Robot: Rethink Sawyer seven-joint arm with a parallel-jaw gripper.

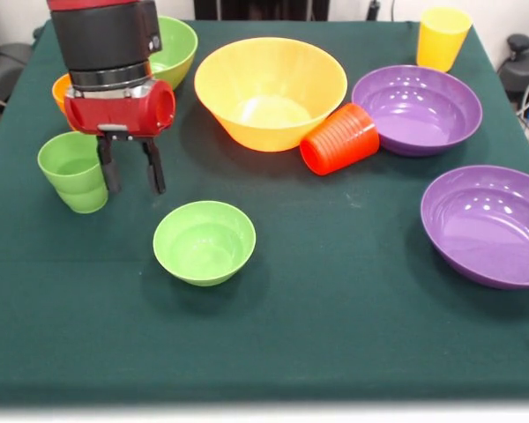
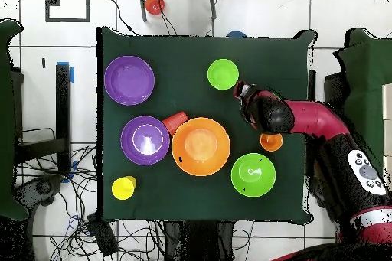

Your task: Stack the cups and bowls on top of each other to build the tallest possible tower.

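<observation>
My gripper [image 1: 130, 169] hangs open and empty over the table's left part, its fingers [image 1: 110, 172] just right of the upright light green cup [image 1: 73, 170]. The small light green bowl [image 1: 204, 241] sits in front of it. The orange cup [image 1: 62, 89] is mostly hidden behind the arm. The red cup [image 1: 339, 139] lies on its side between the large orange-yellow bowl [image 1: 269, 88] and a purple bowl [image 1: 419, 107]. The second purple bowl [image 1: 489, 225] sits at right. The yellow cup [image 1: 443, 37] stands far right. The medium light green bowl [image 1: 174, 48] is behind the arm. No blue bowl shows. Nothing is nested.
In the overhead view the arm [image 2: 306, 116] reaches in from the right over the table [image 2: 191, 51], with my gripper [image 2: 241, 93] near the small green bowl [image 2: 223, 73]. Cables lie on the floor around the table.
</observation>
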